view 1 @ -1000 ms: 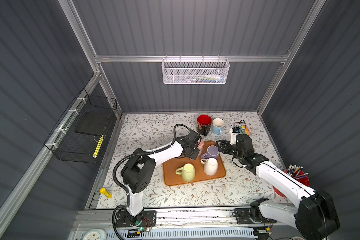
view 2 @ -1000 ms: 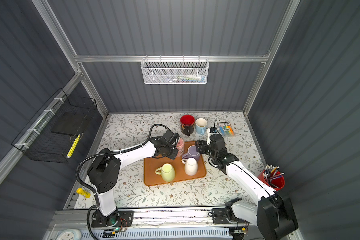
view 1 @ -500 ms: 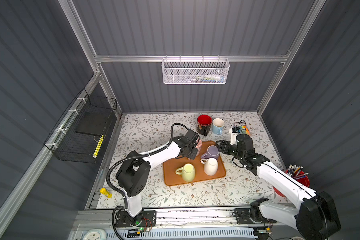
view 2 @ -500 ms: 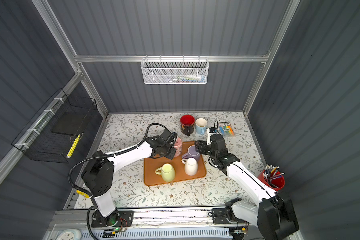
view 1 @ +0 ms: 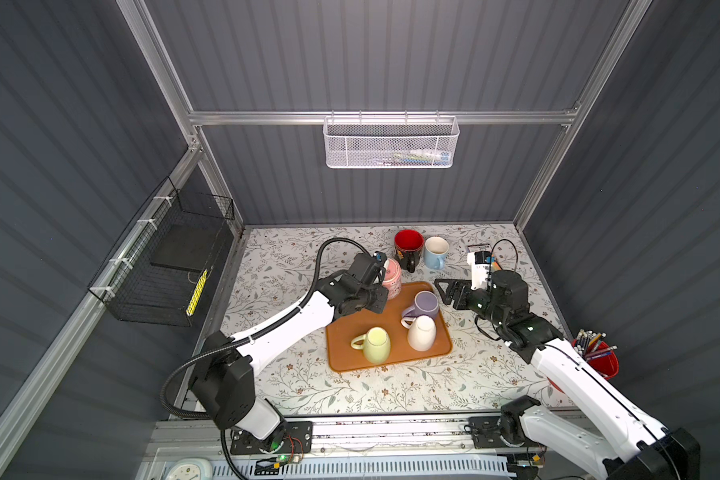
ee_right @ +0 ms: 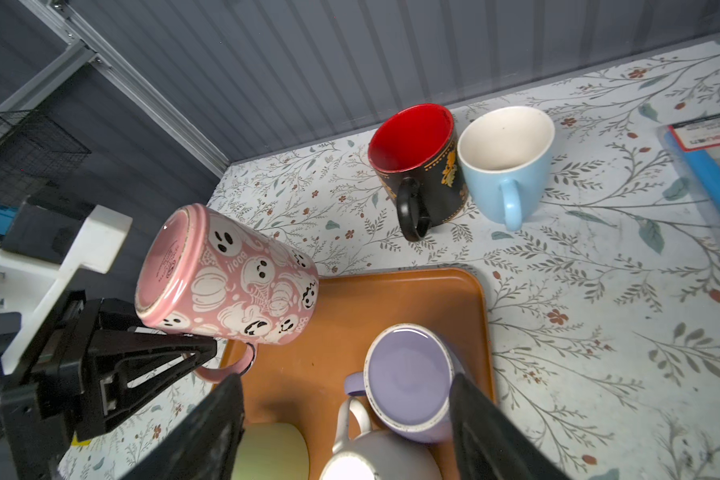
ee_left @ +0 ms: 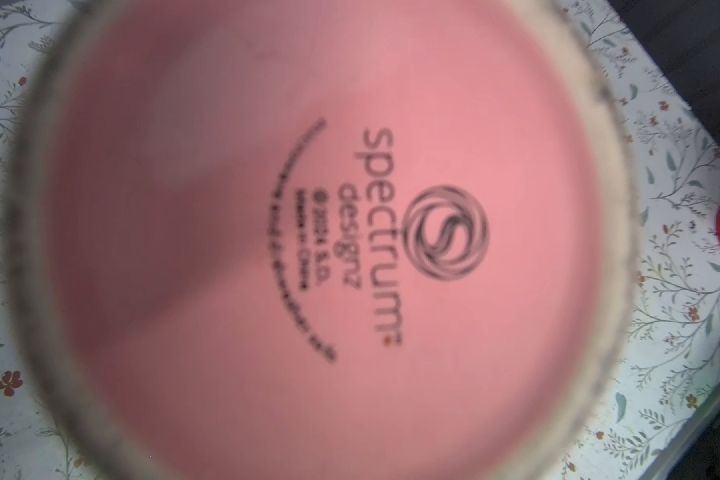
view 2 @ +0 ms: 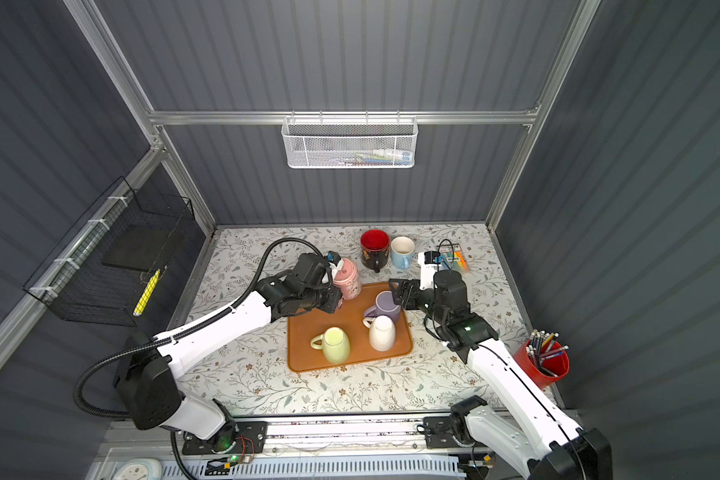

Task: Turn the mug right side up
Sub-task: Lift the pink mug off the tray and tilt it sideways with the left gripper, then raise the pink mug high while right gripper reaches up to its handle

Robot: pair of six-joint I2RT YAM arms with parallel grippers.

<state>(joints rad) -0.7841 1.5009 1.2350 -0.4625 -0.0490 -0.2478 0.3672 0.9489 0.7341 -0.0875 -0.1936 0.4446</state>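
Left pincer (ee_right: pixel 208 353) clamps narrow on the handle of the pink ghost mug (ee_right: pixel 229 278), tipped base-sideways at the orange tray's (ee_right: pixel 391 291) 12 o'clock edge, likely for a righting wrist-roll; right pincer (ee_right: pixel 344 390) hangs wide, empty, near the inverted lavender mug (ee_right: pixel 408 374).

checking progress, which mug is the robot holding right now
The pink ghost mug, tilted, its handle pinched by the left end effector; the rest stand loose on the tray or table.
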